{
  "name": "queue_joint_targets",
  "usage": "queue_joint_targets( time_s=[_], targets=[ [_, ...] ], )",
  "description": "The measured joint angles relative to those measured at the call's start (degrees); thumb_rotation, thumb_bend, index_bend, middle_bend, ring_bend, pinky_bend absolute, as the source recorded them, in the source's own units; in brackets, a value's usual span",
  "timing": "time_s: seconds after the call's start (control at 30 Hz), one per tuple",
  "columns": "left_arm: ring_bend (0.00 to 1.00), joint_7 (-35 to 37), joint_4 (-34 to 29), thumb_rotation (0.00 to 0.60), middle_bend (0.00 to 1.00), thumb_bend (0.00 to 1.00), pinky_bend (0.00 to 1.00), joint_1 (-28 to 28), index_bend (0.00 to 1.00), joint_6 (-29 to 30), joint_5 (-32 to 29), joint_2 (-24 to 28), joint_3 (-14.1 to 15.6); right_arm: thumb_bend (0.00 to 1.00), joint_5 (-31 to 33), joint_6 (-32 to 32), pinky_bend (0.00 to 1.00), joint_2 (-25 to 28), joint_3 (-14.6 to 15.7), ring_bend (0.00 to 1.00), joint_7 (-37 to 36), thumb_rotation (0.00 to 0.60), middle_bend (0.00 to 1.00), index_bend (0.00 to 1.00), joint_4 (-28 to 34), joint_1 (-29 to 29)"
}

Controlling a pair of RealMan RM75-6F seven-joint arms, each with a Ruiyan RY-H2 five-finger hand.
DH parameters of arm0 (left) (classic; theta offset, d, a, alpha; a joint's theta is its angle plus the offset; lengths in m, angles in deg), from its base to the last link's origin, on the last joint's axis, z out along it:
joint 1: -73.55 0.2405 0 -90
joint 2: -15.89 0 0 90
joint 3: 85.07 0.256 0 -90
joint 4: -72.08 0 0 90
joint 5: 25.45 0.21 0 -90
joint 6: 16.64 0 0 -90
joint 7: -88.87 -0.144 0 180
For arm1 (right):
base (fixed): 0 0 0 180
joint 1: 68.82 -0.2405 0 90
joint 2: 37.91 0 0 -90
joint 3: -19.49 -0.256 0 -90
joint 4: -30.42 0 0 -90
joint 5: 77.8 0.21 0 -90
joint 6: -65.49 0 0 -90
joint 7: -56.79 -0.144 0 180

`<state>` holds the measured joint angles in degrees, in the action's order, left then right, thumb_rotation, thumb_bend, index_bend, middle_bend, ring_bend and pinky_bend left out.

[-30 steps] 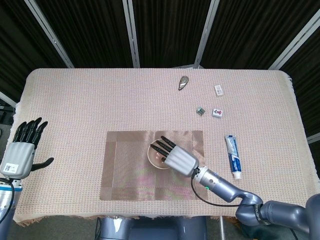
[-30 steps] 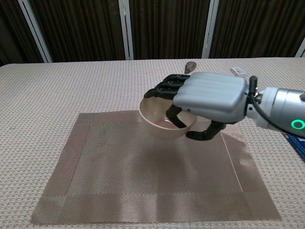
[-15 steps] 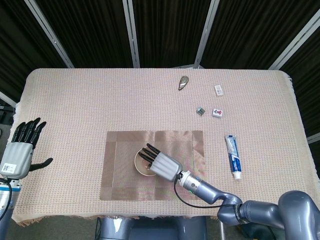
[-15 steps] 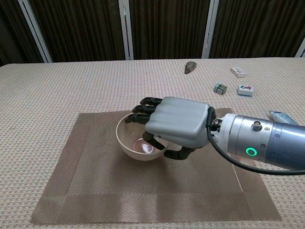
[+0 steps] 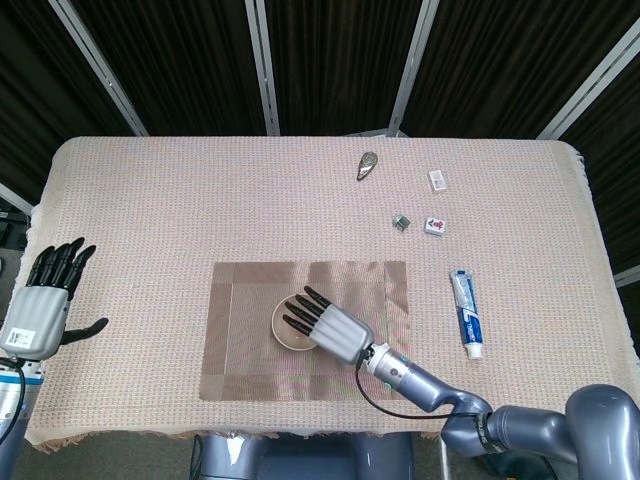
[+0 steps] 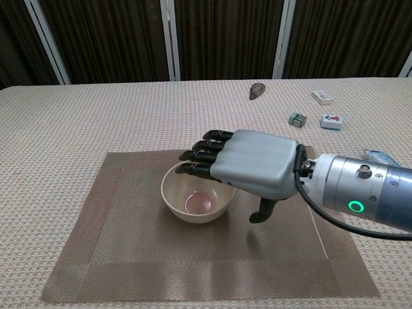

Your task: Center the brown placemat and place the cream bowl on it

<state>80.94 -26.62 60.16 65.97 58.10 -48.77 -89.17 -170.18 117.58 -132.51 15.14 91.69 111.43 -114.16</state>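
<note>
The cream bowl point(image 5: 291, 325) point(image 6: 195, 200) stands upright on the brown placemat point(image 5: 240, 350) point(image 6: 129, 251), near the mat's middle. My right hand point(image 5: 330, 326) point(image 6: 248, 167) hovers over the bowl's right rim with its fingers stretched out flat and its thumb hanging down beside the bowl, holding nothing. My left hand point(image 5: 42, 300) is at the table's left edge, fingers spread, far from the mat; the chest view does not show it.
To the right of the mat lies a blue-and-white toothpaste tube point(image 5: 466, 312). Small tiles point(image 5: 435, 226) point(image 6: 331, 121), a little cube point(image 5: 400, 222) and a dark oval object point(image 5: 367, 165) sit at the far right of the tablecloth.
The right hand carried the bowl down and left onto the mat, then let it go. Its fingers now stretch out over the rim and the thumb has come away.
</note>
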Motion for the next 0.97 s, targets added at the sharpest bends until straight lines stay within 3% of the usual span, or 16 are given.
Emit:
queue_joint_targets(
  time_s=[0.2, 0.47, 0.73, 0.97],
  targets=[
    [0.00, 0.1, -0.1, 0.600, 0.00, 0.00, 0.00, 0.9, 0.00, 1.0, 1.0, 0.2, 0.5, 0.00, -0.9, 5.4, 0.00, 6.6, 0.8, 0.00, 2.1, 0.600, 0.00, 0.00, 6.1, 2.9],
    [0.00, -1.2, 1.2, 0.600, 0.00, 0.00, 0.00, 2.8, 0.00, 3.0, 4.4, -0.8, 2.9, 0.00, -1.2, 19.9, 0.00, 18.6, 2.0, 0.00, -1.5, 0.600, 0.00, 0.00, 10.8, 12.0],
    [0.00, -2.2, 3.4, 0.600, 0.00, 0.00, 0.00, 6.3, 0.00, 7.6, 6.8, -2.4, 4.7, 0.00, -0.1, 34.9, 0.00, 23.4, 3.2, 0.00, -16.9, 0.600, 0.00, 0.00, 6.5, 22.8],
    [0.00, -0.1, 4.3, 0.600, 0.00, 0.00, 0.00, 7.4, 0.00, 8.9, 7.0, -1.8, 4.9, 0.00, 0.1, 42.5, 0.00, 24.5, 4.7, 0.00, -26.2, 0.600, 0.00, 0.00, -1.0, 29.8]
  ],
)
